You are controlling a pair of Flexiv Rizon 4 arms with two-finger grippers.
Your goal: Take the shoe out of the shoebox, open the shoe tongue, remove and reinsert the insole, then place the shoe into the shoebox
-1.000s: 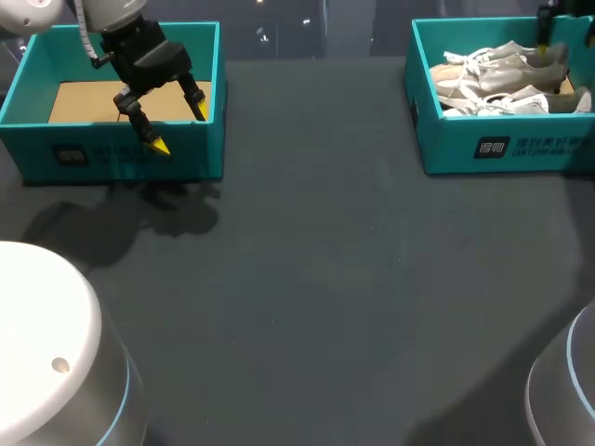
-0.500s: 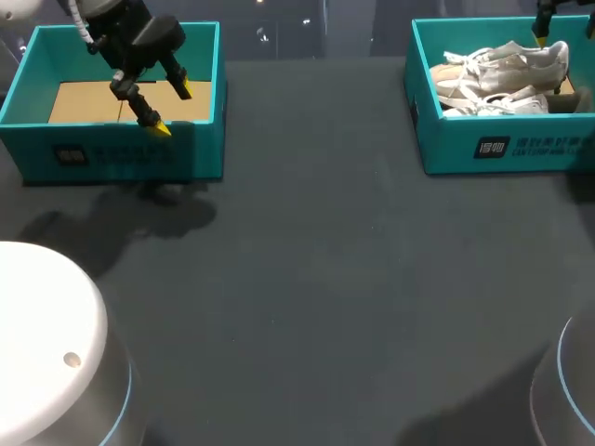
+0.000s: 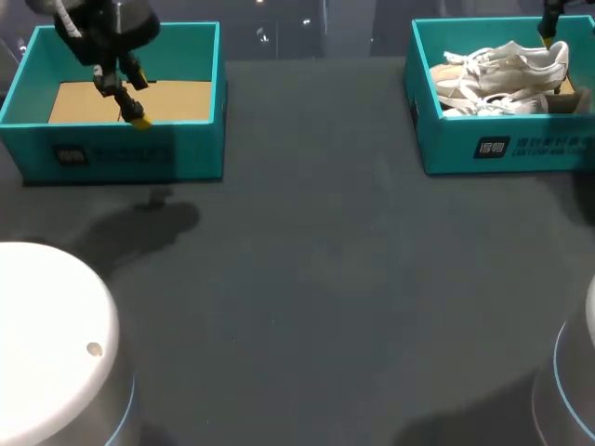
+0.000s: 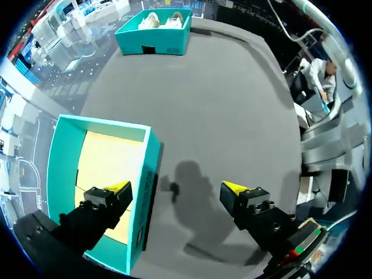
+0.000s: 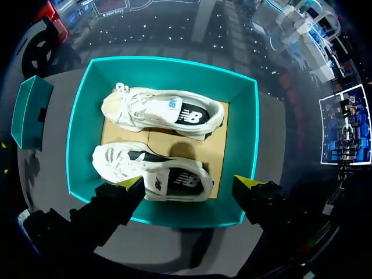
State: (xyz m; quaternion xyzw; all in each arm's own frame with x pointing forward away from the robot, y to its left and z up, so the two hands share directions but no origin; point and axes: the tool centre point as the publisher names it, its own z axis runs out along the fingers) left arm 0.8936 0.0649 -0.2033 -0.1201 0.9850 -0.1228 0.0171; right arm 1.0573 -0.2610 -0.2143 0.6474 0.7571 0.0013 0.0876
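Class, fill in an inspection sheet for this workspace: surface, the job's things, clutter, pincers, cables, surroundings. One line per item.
Surface: dark grey table, nothing lying on it between the boxes.
Job's things: teal shoebox at the far right holding two white shoes, side by side; a second teal box at the far left with only its cardboard floor showing.
Clutter: nothing seen.
Pincers: left pincer open, above the second box's front wall; right pincer open, above the shoebox, holding nothing.
Cables: pale cable on the left arm's wrist.
Surroundings: nothing seen reaching over the table.
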